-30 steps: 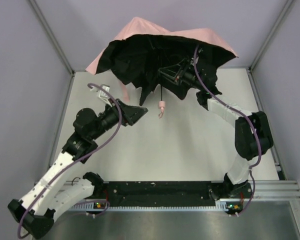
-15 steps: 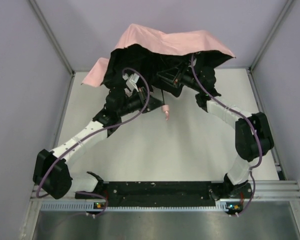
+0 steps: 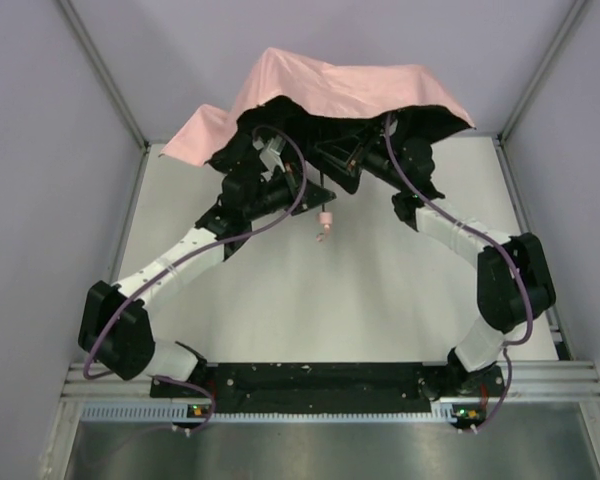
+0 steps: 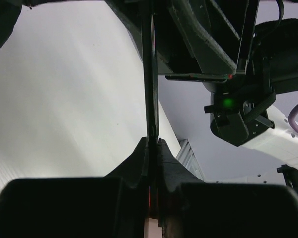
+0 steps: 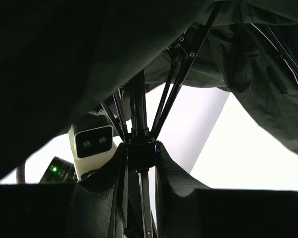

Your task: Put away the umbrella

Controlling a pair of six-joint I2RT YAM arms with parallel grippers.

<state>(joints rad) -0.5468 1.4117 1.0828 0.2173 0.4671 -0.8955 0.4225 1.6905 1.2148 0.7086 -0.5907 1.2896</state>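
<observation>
Scene: An open, pale pink umbrella (image 3: 340, 90) is held in the air over the far end of a white table (image 3: 380, 300). Two robot arms reach in under its dark underside.

Umbrella position: It is off the table with the canopy on top. Its thin black shaft (image 4: 150, 74) runs down toward the near side, and the small pink handle (image 3: 325, 218) hangs free at the lower end.

Left gripper (image 4: 153, 145): It is closed tight, with both fingers pinching the shaft just above the handle. Nothing else is in its grip.

Right gripper (image 5: 141, 146): It is only slightly parted. One finger presses on each side of the sliding collar (image 5: 140, 153), where the ribs (image 5: 181, 64) meet the shaft, high up under the canopy.

Likely step: The canopy looks ready to be collapsed, with one arm steadying the shaft while the other draws the collar along it.

Risk, slipping: The shaft is thin and smooth, so a pull along its length could slide it through the left fingers and lose the counter-hold.

Risk, bending: If the two arms pull off-axis from each other, the shaft or the ribs could bow or jam.

Risk, snagging: Loose fabric drapes close around the right arm and its cable, so it could catch as the ribs fold in.

Risk, dropping: Nothing supports the umbrella from below, so if either grip gives way it could swing or fall onto the table.
</observation>
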